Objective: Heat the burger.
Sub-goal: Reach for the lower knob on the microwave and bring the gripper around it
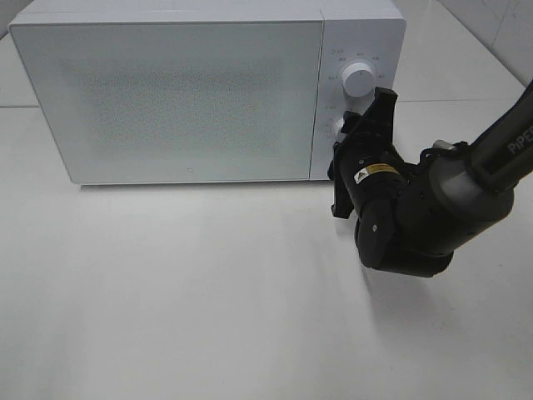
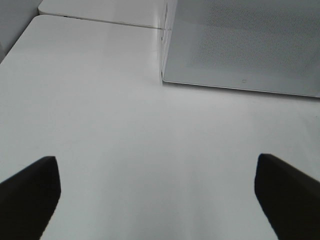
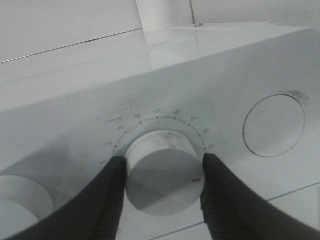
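Note:
The burger shows in no view. A white microwave [image 1: 191,92] stands at the back of the table with its door shut. My right gripper [image 1: 346,133] reaches to the control panel and is shut on the lower dial [image 3: 162,175], one dark finger [image 3: 100,200] pressed on each side of it. The dial carries a small red mark and sits inside a numbered scale. My left gripper [image 2: 157,200] is open with nothing between its fingers, hovering over bare table in front of the microwave's left corner [image 2: 164,75]. It does not appear in the exterior high view.
An upper dial [image 1: 358,79] sits above the gripped one on the panel. A round flat disc [image 3: 274,125] lies beside the gripped dial. The right arm [image 1: 466,179] stretches in from the right edge over the white table [image 1: 208,300].

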You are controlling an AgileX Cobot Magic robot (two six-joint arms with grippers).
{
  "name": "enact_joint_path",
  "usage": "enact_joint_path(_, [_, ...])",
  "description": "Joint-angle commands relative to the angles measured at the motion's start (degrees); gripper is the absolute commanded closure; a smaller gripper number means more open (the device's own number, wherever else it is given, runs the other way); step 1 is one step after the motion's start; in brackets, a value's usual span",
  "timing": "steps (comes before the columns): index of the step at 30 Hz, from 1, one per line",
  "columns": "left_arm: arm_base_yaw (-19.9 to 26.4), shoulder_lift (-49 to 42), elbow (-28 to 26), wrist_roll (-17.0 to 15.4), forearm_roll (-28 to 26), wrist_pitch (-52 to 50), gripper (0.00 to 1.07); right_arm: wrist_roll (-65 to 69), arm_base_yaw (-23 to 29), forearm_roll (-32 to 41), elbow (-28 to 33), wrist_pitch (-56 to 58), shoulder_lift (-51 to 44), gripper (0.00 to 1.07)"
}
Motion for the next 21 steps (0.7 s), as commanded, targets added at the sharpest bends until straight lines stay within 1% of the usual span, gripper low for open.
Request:
enact_joint_path(1, [-0.2, -0.9, 0.2, 0.0, 0.0, -0.1, 0.09, -2.0, 0.5, -8.8, -2.5, -10.8, -0.6, 1.06])
enact_joint_path(7, [-0.2, -0.9, 0.2, 0.0, 0.0, -0.1, 0.09, -2.8, 0.5, -8.3, -2.5, -10.8, -0.6, 1.02])
enact_joint_path(9, [-0.2, -0.9, 0.2, 0.0, 0.0, -0.1, 0.09, -3.3, 0.5, -7.1, -2.5, -10.8, -0.6, 0.97])
enact_joint_path(10, [-0.2, -0.9, 0.2, 0.0, 0.0, -0.1, 0.09, -3.3, 0.5, -7.1, -2.5, -10.8, -0.6, 0.97])
enact_joint_path(11, [-0.2, -0.9, 0.2, 0.0, 0.0, -0.1, 0.09, -3.7, 0.5, -6.2, -2.5, -10.8, -0.6, 0.92])
enact_joint_path(13, [-0.2, -0.9, 0.2, 0.0, 0.0, -0.1, 0.09, -4.0, 0.5, -5.6, -2.5, -10.8, -0.6, 0.91])
enact_joint_path(14, [-0.2, -0.9, 0.2, 0.0, 0.0, -0.1, 0.09, -4.9, 0.5, -4.2, -2.5, -10.8, -0.6, 0.86])
enact_joint_path(15, [-0.2, -0.9, 0.2, 0.0, 0.0, -0.1, 0.09, -4.9, 0.5, -4.2, -2.5, -10.8, -0.6, 0.86])
enact_joint_path(16, [-0.2, -0.9, 0.2, 0.0, 0.0, -0.1, 0.09, -5.7, 0.5, -3.4, -2.5, -10.8, -0.6, 0.81])
enact_joint_path(17, [-0.2, -0.9, 0.2, 0.0, 0.0, -0.1, 0.09, -5.7, 0.5, -3.4, -2.5, -10.8, -0.6, 0.81])
enact_joint_path(18, [-0.2, -0.9, 0.2, 0.0, 0.0, -0.1, 0.09, -6.1, 0.5, -2.1, -2.5, -10.8, -0.6, 0.77])
enact_joint_path(19, [-0.2, -0.9, 0.2, 0.0, 0.0, -0.1, 0.09, -6.1, 0.5, -1.4, -2.5, -10.8, -0.7, 0.69])
enact_joint_path(20, [-0.2, -0.9, 0.2, 0.0, 0.0, -0.1, 0.09, -6.1, 0.5, -1.4, -2.5, -10.8, -0.7, 0.69])
enact_joint_path(21, [-0.2, -0.9, 0.2, 0.0, 0.0, -0.1, 0.09, -7.1, -0.1, -0.7, -2.5, -10.8, -1.0, 0.6])
